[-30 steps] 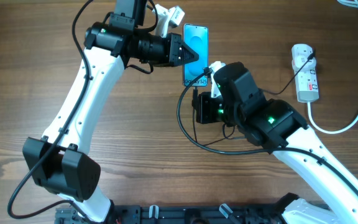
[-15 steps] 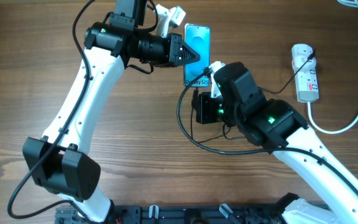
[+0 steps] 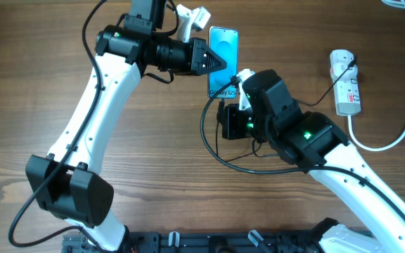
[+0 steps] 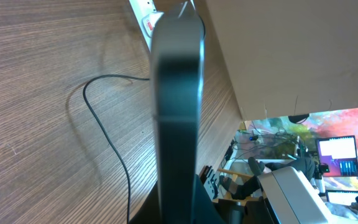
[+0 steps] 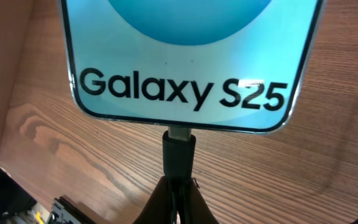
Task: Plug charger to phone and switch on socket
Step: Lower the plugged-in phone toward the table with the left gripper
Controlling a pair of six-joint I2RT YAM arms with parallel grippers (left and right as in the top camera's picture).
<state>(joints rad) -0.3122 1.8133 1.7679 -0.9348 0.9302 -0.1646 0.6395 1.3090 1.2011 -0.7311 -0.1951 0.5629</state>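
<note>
Currently the right gripper (image 5: 178, 200) has its jaws pressed together on the black connector of the charger (image 5: 179, 154), gripping it from below. The connector's metal tip meets the port in the middle of the short bottom edge of the phone (image 5: 188, 56), right under the "Galaxy S25" text. How deep it sits I cannot tell.

The left gripper (image 3: 215, 62) is clamped on the phone's long side edge, coming in from the left. In the left wrist view the phone (image 4: 178, 112) shows edge-on, running straight up from between the fingers (image 4: 199, 208).

From overhead the phone (image 3: 223, 50) is over mid-table toward the far edge, cyan screen up, text end toward the right arm. It is held well off the table.

The right gripper itself is mostly hidden under its wrist in the overhead view, just beside the phone's near end.

The thin black cable (image 3: 327, 94) runs from behind the right arm to a black plug in the socket (image 3: 346, 88). The socket lies well apart from the phone, on the right side of the table, with a thick white cord (image 3: 392, 140) looping off it. The red mark on the switch is visible; the switch position is too small to read.
</note>
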